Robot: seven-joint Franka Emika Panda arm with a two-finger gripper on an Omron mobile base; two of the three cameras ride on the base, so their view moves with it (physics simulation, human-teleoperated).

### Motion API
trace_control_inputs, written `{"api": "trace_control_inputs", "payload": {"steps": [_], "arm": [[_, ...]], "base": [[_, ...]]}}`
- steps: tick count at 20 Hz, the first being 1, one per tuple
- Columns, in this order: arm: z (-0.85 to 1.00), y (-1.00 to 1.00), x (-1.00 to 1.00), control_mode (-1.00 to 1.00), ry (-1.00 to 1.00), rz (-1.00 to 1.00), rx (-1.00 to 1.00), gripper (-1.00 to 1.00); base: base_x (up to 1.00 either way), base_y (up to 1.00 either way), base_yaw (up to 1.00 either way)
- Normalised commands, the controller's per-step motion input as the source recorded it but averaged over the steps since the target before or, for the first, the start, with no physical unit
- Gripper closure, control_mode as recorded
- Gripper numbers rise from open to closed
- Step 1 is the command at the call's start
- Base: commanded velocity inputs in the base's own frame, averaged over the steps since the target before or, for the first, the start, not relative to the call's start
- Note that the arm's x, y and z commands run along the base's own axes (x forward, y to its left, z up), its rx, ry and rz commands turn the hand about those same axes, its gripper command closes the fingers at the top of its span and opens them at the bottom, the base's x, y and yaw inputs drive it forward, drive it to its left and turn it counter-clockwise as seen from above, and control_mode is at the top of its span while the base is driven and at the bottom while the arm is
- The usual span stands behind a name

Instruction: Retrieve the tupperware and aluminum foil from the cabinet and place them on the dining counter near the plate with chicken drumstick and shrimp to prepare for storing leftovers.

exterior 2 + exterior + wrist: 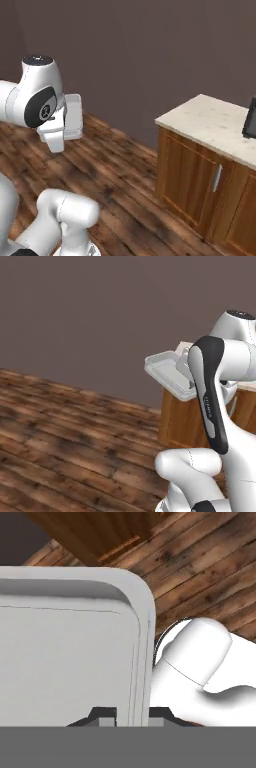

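Kitchen: stone-topped dining counter [210, 122], plank floor [65, 431].

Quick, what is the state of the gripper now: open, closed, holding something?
Gripper: closed on the rim of the tupperware, carried in the air above the wooden floor.

Around me stands a plain, dull mauve-brown wall [150, 55], evenly lit. Below it runs a floor [60, 441] of dark, worn wooden planks. To my right I see a brown wooden base cabinet door [192, 177] with a short silver handle [217, 178].
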Motion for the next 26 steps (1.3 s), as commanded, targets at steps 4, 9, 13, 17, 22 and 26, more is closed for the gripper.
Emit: {"api": "trace_control_inputs", "payload": {"steps": [4,9,13,17,22,26], "arm": [[0.00,0.00,0.00,1.00,0.00,0.00,0.00,1.00],[0.00,0.00,0.00,1.00,0.00,0.00,0.00,1.00],[0.00,0.00,0.00,1.00,0.00,0.00,0.00,1.00],[0.00,0.00,0.00,1.00,0.00,0.00,0.00,1.00],[0.00,0.00,0.00,1.00,0.00,0.00,0.00,1.00],[0.00,0.00,0.00,1.00,0.00,0.00,0.00,1.00]], "base": [[1.00,0.00,0.75],[1.00,0.00,0.72],[1.00,0.05,0.68],[1.00,0.16,0.59],[1.00,0.07,0.43],[1.00,-0.19,0.21]]}}
